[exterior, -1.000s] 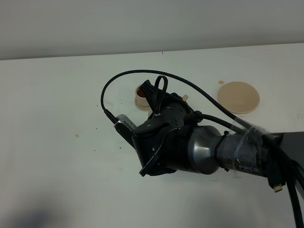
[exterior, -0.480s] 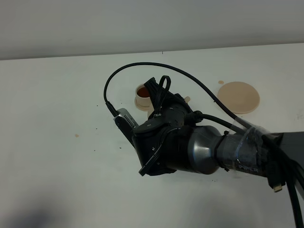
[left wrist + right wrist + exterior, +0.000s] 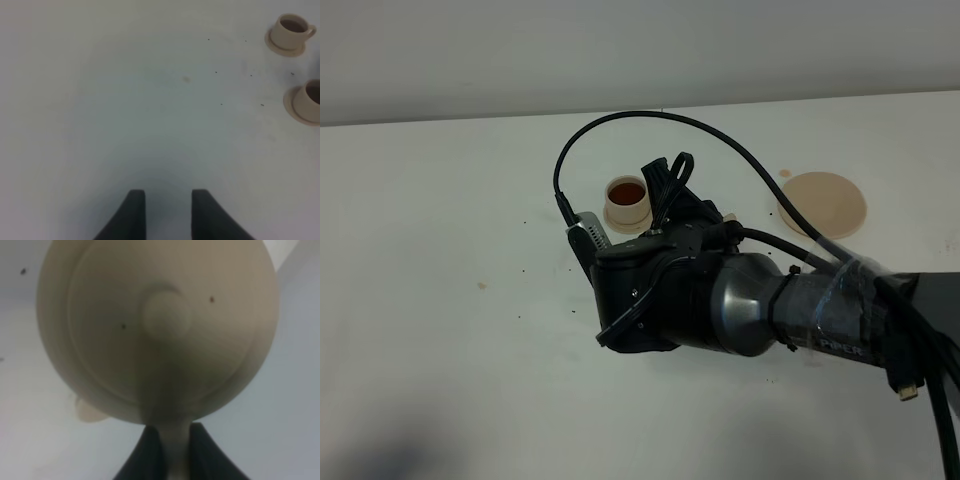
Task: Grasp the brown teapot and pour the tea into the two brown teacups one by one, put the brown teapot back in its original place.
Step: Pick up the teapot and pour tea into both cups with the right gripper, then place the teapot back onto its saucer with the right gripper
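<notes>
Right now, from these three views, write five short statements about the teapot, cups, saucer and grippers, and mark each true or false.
1. The right gripper is shut on the brown teapot by its handle. True.
2. The wide saucer has the teapot standing on it. False: it lies bare; the teapot is held in the gripper.
3. The cup seen in the high view holds dark reddish tea. True.
4. The left gripper grips a cup. False: it is open above bare table, with nothing between its fingers.
5. The left wrist view shows two cups, each on its own small saucer. True.
</notes>
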